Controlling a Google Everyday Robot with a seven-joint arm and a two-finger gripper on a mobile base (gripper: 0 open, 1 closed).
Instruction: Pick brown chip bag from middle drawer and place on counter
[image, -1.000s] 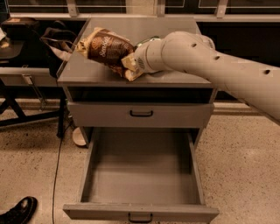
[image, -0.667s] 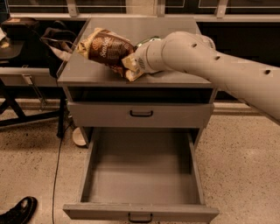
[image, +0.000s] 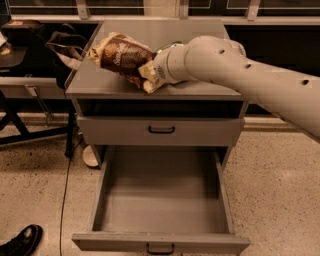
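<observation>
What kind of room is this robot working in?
Probably an office or lab workspace: a grey drawer cabinet, a speckled hard floor and a dark desk at the left. The gripper is over the counter, at the brown chip bag.

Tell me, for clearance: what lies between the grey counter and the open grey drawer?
Camera view: a closed grey drawer front. Gripper on the counter, at the brown foil chip bag.
</observation>
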